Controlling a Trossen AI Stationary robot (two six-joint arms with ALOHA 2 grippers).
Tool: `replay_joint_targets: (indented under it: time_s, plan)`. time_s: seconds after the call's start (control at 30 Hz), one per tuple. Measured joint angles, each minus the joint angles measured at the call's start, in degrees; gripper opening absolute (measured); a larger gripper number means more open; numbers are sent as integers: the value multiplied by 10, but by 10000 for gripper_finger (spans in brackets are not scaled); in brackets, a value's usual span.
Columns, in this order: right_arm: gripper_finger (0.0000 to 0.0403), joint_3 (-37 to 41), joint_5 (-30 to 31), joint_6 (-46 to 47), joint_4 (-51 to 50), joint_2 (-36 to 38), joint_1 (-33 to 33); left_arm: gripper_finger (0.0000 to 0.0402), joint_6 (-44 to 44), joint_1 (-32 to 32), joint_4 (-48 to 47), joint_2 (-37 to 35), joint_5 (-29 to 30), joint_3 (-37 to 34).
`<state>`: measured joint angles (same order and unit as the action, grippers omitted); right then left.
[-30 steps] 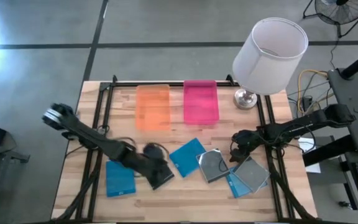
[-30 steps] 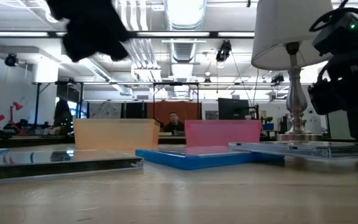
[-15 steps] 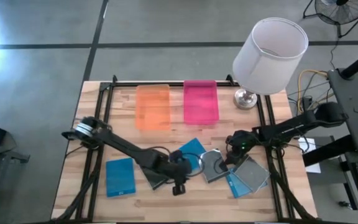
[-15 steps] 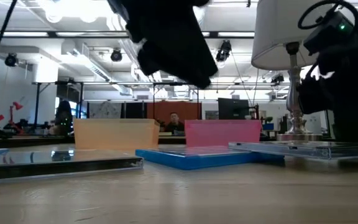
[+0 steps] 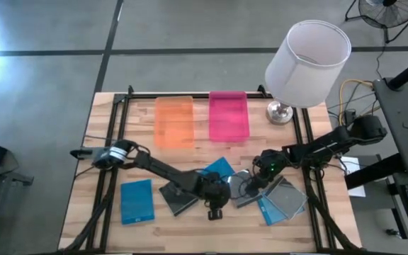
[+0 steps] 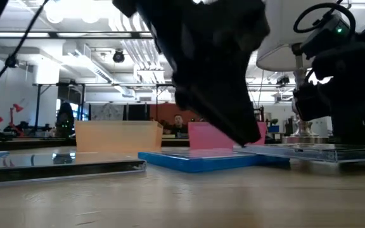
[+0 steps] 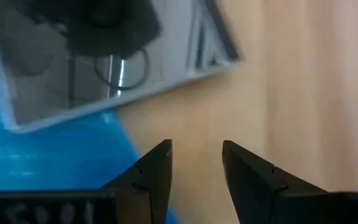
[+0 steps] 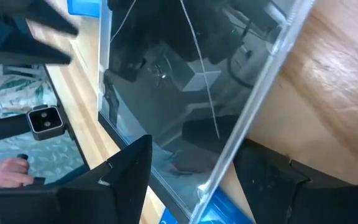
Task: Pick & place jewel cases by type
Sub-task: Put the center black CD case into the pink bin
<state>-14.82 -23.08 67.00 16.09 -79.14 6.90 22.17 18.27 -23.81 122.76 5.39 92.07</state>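
We noted the wooden table first, with a white lamp at its far right corner; we took that lamp as our landmark.

Two trays lay toward the table's centre from the lamp: a pink tray nearer it, an orange tray beyond.

The cases sat in a loose cluster on the near side of the table from the lamp. One blue case lay alone, farthest from the lamp. A dark grey case lay next, then a second blue case. A clear case lay partly across it, and two more overlapped directly below the lamp, a grey case on a third blue case.

The left gripper hovered over bare wood beside the clear case's corner, fingers narrowly parted and empty. The right gripper stood wide around the edge of a clear case; we could not tell whether it was gripping.

We judged the cases light, stiff and brittle, with slick faces. Lying flat, they offered no purchase from above. The best hold looked to be an overhanging edge, pinched across the thickness. Stacked ones would likely slide.
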Motion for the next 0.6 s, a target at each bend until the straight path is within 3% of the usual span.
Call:
replay_joint_targets:
  time_s: [0.6]
  plan:
    - [219, -8, 64, 73, 64, -18, 1, 123, 0, -41, 65, 8, -14, -3]
